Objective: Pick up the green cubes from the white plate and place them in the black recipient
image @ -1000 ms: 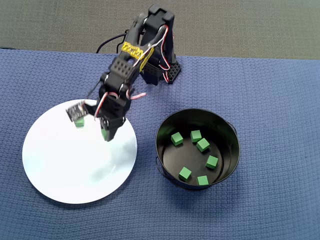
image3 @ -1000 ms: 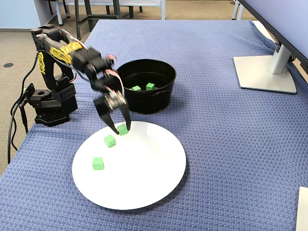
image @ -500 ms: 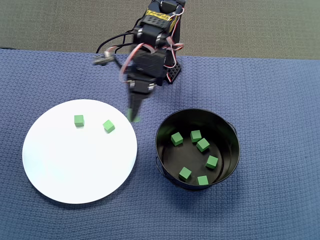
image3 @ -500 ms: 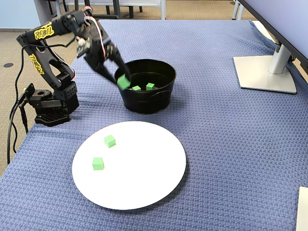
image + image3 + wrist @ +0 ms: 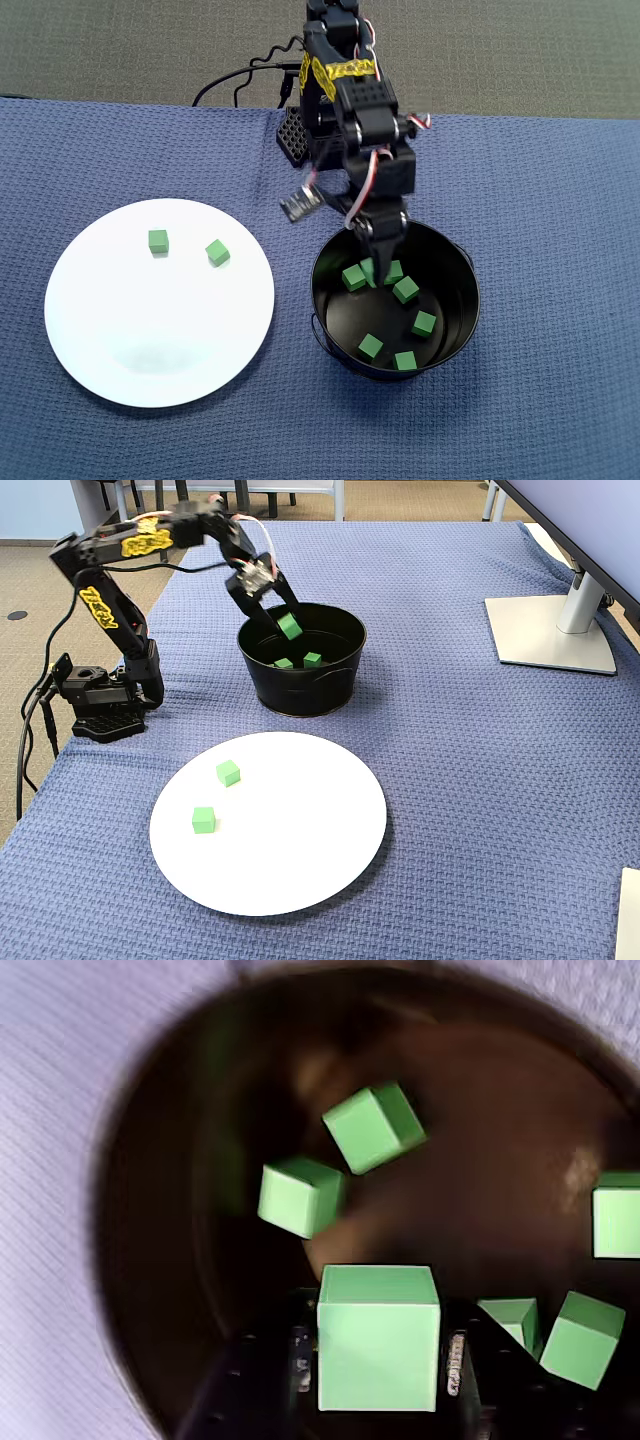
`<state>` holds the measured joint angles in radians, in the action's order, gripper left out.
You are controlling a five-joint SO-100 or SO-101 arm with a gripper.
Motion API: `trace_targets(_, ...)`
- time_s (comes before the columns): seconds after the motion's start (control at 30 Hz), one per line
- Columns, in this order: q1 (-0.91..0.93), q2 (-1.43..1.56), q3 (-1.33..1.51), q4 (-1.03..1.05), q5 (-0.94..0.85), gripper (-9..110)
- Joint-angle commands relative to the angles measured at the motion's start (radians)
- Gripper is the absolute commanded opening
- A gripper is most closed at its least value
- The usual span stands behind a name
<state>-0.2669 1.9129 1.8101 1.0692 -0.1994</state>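
My gripper (image 5: 373,262) hangs over the near-arm side of the black recipient (image 5: 322,300), shut on one green cube (image 5: 290,626). In the wrist view that cube (image 5: 378,1352) fills the space between the two dark jaws, above the pot's shiny bottom. Several green cubes (image 5: 405,290) lie loose inside the pot, and several show in the wrist view (image 5: 373,1127). Two green cubes (image 5: 158,240) (image 5: 217,252) sit on the upper part of the white plate (image 5: 150,330), left of the pot. In the fixed view the plate (image 5: 290,850) lies in front of the pot (image 5: 310,692).
The arm's base (image 5: 100,705) stands at the far edge of the blue cloth (image 5: 540,200), behind the pot, with cables trailing off it. In the fixed view a monitor stand (image 5: 550,630) occupies the right rear of the table.
The gripper has swung with the green cube from the plate's right rim across to above the pot's inside. Two cubes stay on the plate where they were.
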Motion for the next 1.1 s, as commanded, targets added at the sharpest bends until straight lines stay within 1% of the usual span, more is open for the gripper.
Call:
trace_targets(0.0,-0.043,0.002,-0.002,-0.055,-0.040,36)
trace_targets(0.07,-0.035,0.031,0.002,-0.061,-0.054,40)
trace_targets(0.23,-0.009,0.107,-0.069,0.014,-0.094,42)
trace_targets(0.37,0.143,0.181,-0.140,0.071,-0.094,39)
trace_targets(0.5,0.373,0.199,-0.184,0.181,-0.305,39)
trace_targets(0.6,0.577,0.173,-0.164,0.175,-0.465,39)
trace_targets(0.67,0.699,0.143,-0.120,0.106,-0.581,38)
trace_targets(0.77,0.830,0.078,-0.046,-0.002,-0.769,39)
trace_targets(0.93,0.966,-0.017,0.084,-0.104,-0.991,38)
trace_targets(1.0,1.015,-0.032,0.179,-0.186,-1.123,38)
trace_targets(1.07,1.060,-0.064,0.241,-0.287,-1.173,38)
